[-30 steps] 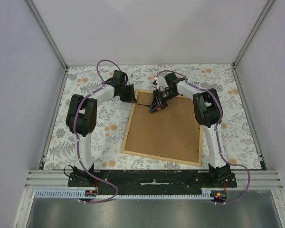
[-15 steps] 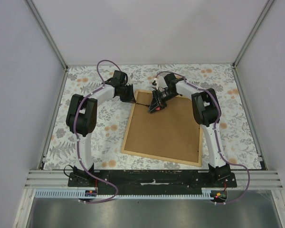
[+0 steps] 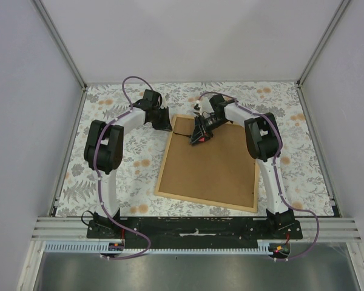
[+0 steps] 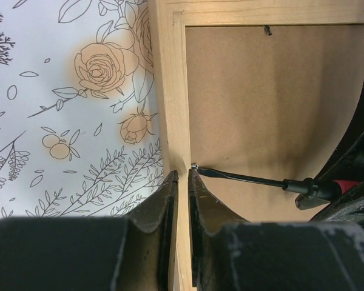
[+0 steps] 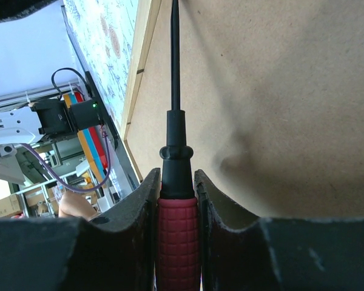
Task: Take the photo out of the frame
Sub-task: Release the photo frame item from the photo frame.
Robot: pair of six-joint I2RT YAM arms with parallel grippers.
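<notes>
The frame (image 3: pixel 204 204) lies face down on the table, its brown backing board (image 3: pixel 218 167) up. The photo is hidden under the board. My left gripper (image 3: pixel 168 126) is shut on the frame's left wooden strip (image 4: pixel 170 91) near the far corner; the jaws straddle it in the left wrist view (image 4: pixel 182 176). My right gripper (image 3: pixel 198 138) is shut on a screwdriver (image 5: pixel 177 209) with a red handle. Its black shaft (image 4: pixel 249 177) lies low across the board (image 4: pixel 261 103), its tip at the strip's inner edge, right next to my left fingers.
A floral tablecloth (image 3: pixel 127 170) covers the table around the frame. A small dark metal tab (image 4: pixel 267 29) sits at the board's far edge. Grey walls with metal posts close the table on three sides. The frame's strip also shows in the right wrist view (image 5: pixel 142 60).
My left arm has edged slightly to the left and its gripper has closed. The right gripper and screwdriver have hardly moved.
</notes>
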